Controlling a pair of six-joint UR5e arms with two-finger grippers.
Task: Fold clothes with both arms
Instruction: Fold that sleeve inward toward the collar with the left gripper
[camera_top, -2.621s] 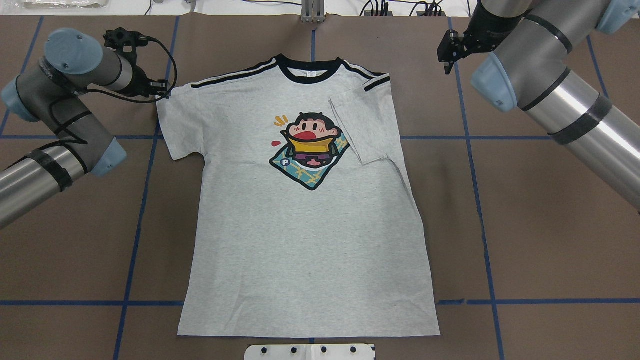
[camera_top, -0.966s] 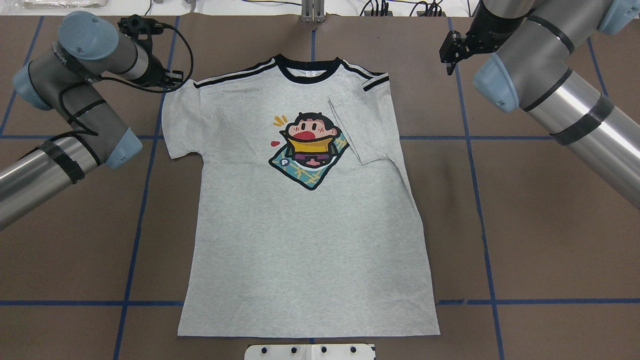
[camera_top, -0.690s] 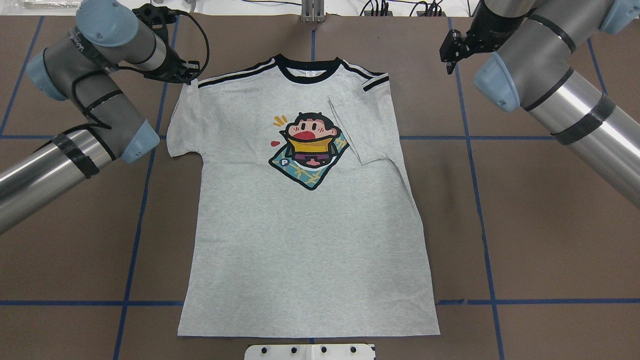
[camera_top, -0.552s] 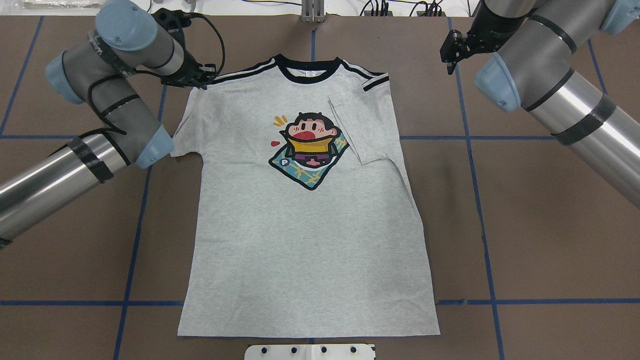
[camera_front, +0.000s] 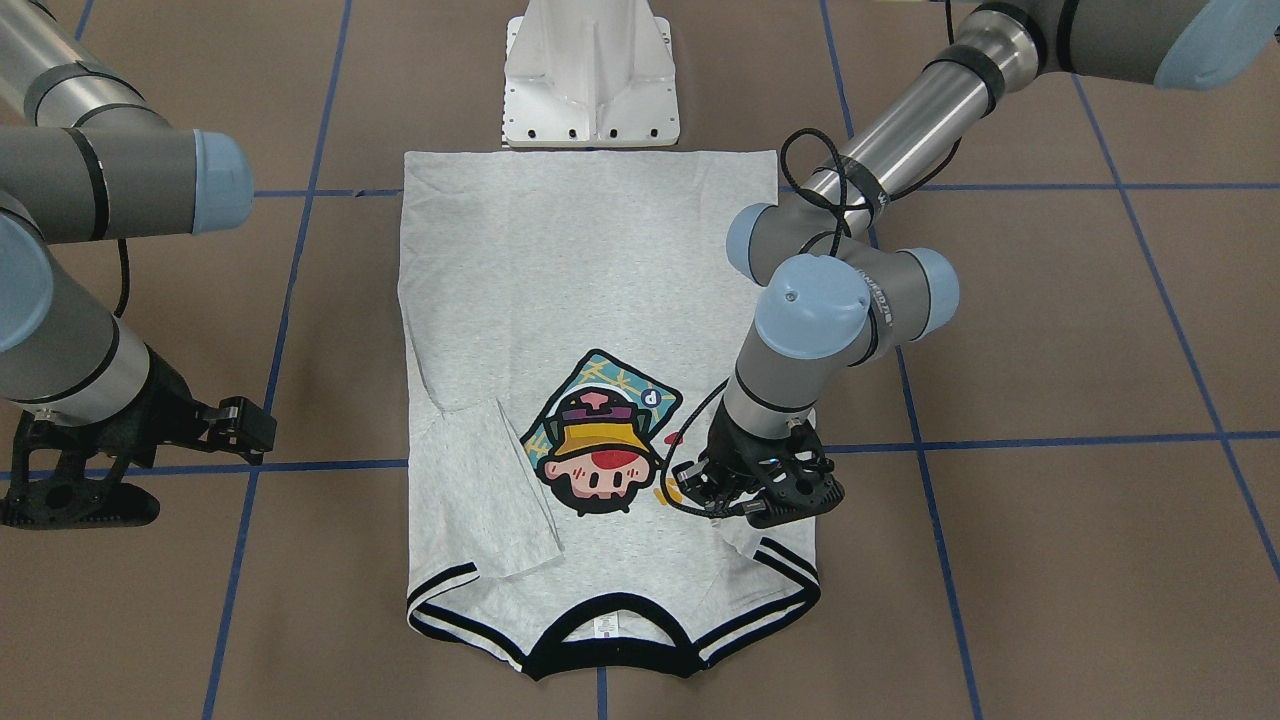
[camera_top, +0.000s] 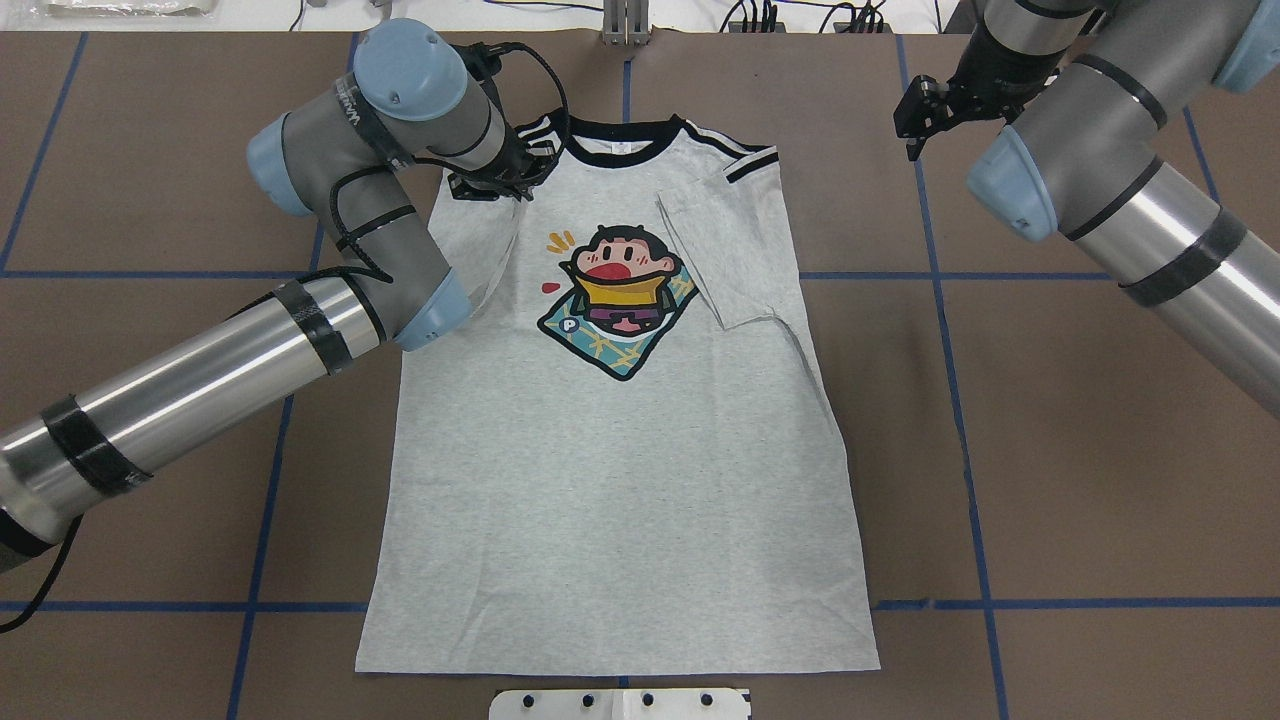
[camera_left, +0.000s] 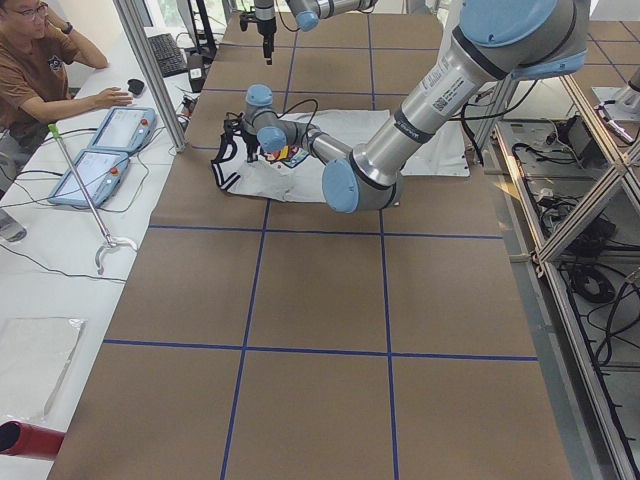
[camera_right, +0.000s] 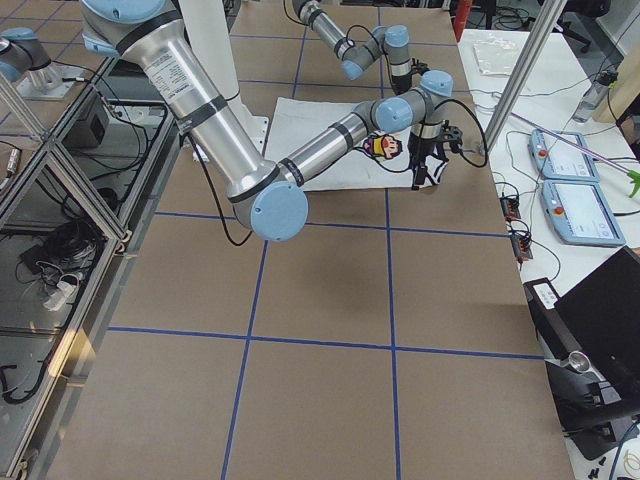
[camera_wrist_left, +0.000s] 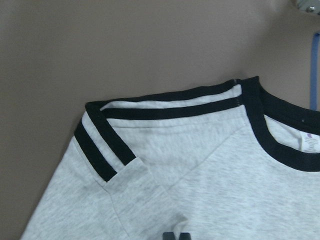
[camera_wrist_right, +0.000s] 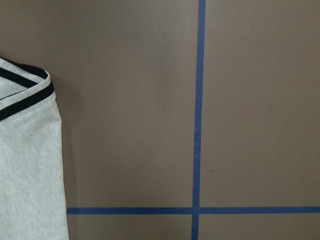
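The grey T-shirt (camera_top: 620, 480) lies flat on the brown table, face up, with its collar at the far edge. Its right sleeve (camera_top: 725, 250) lies folded in over the chest. My left gripper (camera_top: 497, 188) is shut on the left sleeve and holds it lifted over the shirt's front, just left of the cartoon print (camera_top: 615, 295). The left wrist view shows the striped shoulder (camera_wrist_left: 165, 107) doubled over, with dark fingertips (camera_wrist_left: 175, 236) pinched together on the cloth. My right gripper (camera_top: 912, 125) hovers open over bare table, right of the shirt's shoulder; only the shirt's edge (camera_wrist_right: 25, 165) shows in its wrist view.
Blue tape lines (camera_top: 960, 430) cross the brown table. The white pedestal base (camera_front: 592, 75) stands at the shirt's hem. In the exterior left view, a seated person (camera_left: 35, 70) and two tablets (camera_left: 105, 150) are at a side table beyond the collar end.
My left arm has swung right from beside the shirt to over its chest, dragging the left sleeve inward with it. My right gripper has barely moved.
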